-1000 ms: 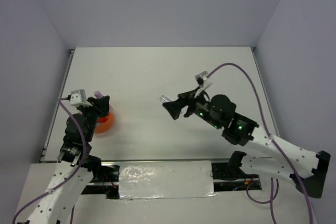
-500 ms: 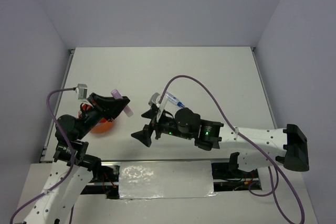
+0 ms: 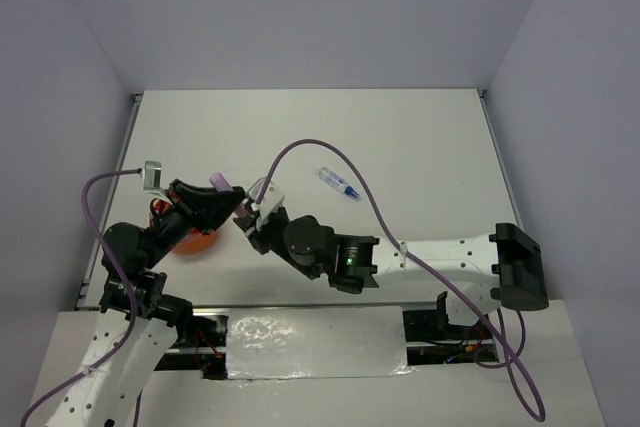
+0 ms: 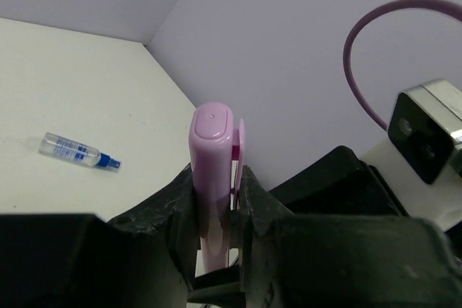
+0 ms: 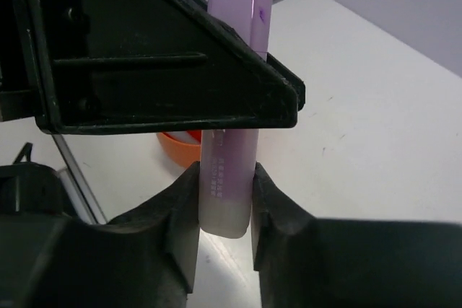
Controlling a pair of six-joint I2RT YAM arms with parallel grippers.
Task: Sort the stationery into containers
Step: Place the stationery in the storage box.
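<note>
Right gripper (image 5: 225, 210) had swung across the worktop (image 3: 420, 137) and closed: it pinched the lower end of the pink piece (image 4: 211, 164). Left gripper (image 4: 215, 200) clamped the same piece, held in the air near the orange cup (image 3: 199, 241). Clear blue-tipped pen (image 3: 338, 184) lay on the worktop, well apart. Judged a hand-over or a pull-apart, with sorting of this piece not yet done

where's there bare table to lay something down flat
Free: the far strip of the table between the back wall and the blue-tipped pen, and the right side beyond that pen. Crowded: near left, where left pincer and right pincer both grip the pink pen near the orange cup.
</note>
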